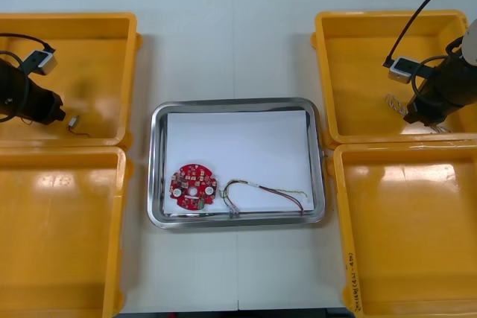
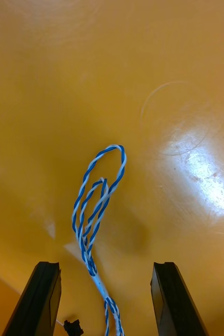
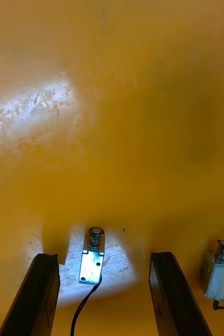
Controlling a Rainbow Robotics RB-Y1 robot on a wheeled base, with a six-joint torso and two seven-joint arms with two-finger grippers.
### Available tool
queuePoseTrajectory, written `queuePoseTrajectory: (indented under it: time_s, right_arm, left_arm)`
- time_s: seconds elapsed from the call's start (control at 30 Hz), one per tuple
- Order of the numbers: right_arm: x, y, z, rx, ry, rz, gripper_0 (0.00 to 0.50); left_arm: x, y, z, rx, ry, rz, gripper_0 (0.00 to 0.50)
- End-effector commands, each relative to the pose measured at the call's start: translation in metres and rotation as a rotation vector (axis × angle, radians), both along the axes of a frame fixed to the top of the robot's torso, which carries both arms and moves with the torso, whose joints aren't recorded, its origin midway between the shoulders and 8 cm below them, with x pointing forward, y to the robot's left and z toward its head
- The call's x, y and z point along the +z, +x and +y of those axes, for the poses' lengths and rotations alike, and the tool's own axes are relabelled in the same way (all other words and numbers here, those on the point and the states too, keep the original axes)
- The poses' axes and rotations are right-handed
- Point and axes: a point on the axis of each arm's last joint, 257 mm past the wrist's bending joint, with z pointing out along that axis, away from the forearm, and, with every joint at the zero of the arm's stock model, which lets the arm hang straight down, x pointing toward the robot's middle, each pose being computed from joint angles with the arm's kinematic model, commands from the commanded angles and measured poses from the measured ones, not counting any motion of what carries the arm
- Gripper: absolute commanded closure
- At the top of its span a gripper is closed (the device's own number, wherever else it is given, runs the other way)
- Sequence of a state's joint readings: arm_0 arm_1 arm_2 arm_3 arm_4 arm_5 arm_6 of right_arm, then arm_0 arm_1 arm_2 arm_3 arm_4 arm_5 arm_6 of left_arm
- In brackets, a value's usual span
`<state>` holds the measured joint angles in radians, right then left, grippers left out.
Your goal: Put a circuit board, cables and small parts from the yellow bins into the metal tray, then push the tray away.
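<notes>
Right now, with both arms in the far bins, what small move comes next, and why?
Probably lower the left gripper and close its jaws on the small metal part: it lies between the open jaws in the far left yellow bin. The right gripper, jaws open, is over the twisted blue and white cable in the far right bin.

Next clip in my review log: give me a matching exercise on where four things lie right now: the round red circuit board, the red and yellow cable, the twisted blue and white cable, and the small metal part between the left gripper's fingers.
Things
1. round red circuit board
2. red and yellow cable
3. twisted blue and white cable
4. small metal part

Places
A. far right yellow bin, between the open fingers of the right gripper
B. metal tray, near left corner
C. far left yellow bin, between the open fingers of the left gripper
D. metal tray, near edge, right of the board

Pairs: 1-B; 2-D; 3-A; 4-C
</notes>
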<state>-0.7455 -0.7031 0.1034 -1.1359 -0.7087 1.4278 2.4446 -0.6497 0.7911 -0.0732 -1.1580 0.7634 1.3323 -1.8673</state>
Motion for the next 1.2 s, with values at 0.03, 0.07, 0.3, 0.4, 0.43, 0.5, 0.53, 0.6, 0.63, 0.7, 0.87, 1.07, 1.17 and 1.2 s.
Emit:
queuePoseTrajectory:
  time_s: [0.03,0.07,0.3,0.4,0.43,0.5,0.53,0.6,0.63,0.7,0.87,1.07,1.17,1.2]
  right_arm:
    - [0.012,0.001,-0.022,0.01,-0.038,-0.018,0.0]
    - [0.011,0.0,-0.022,0.012,-0.038,-0.014,0.0]
    - [0.006,-0.002,-0.023,0.026,-0.055,-0.002,0.0]
    - [0.003,-0.004,-0.024,0.025,-0.05,0.006,0.0]
    - [0.003,-0.004,-0.024,0.029,-0.053,0.007,0.0]
    - [0.001,-0.004,-0.024,0.033,-0.056,0.007,0.0]
    - [0.0,-0.004,-0.024,0.033,-0.056,0.007,0.0]
    - [-0.002,-0.004,-0.026,0.037,-0.059,0.002,0.0]
    - [-0.003,-0.004,-0.026,0.038,-0.06,0.003,0.0]
    - [-0.005,-0.004,-0.024,0.045,-0.062,0.003,0.0]
    - [-0.01,-0.005,-0.026,0.055,-0.068,0.002,0.0]
    - [-0.015,-0.007,-0.024,0.066,-0.071,0.007,0.0]
    - [-0.016,-0.007,-0.024,0.07,-0.071,0.007,0.0]
    - [-0.017,-0.008,-0.024,0.073,-0.071,0.009,0.0]
  left_arm:
    - [0.016,0.02,-0.016,-0.013,-0.006,-0.045,0.0]
    - [0.015,0.02,-0.016,-0.013,-0.01,-0.045,0.0]
    - [0.008,0.018,-0.016,-0.01,-0.01,-0.031,0.0]
    - [0.008,0.018,-0.016,-0.011,-0.008,-0.031,0.206]
    - [0.007,0.018,-0.016,-0.011,-0.007,-0.028,0.391]
    - [0.008,0.017,-0.015,-0.011,-0.004,-0.028,0.497]
    - [0.007,0.017,-0.016,-0.012,-0.005,-0.026,0.499]
    - [0.007,0.017,-0.016,-0.012,-0.005,-0.025,0.5]
    - [0.007,0.017,-0.015,-0.012,-0.004,-0.025,0.5]
    - [0.01,0.017,-0.015,-0.008,-0.008,-0.024,0.5]
    - [0.03,0.02,-0.017,0.006,-0.022,-0.025,0.5]
    - [0.076,0.018,-0.018,0.038,-0.073,-0.06,0.5]
    - [0.096,0.013,-0.024,0.065,-0.099,-0.073,0.5]
    - [0.102,0.01,-0.027,0.077,-0.107,-0.075,0.5]
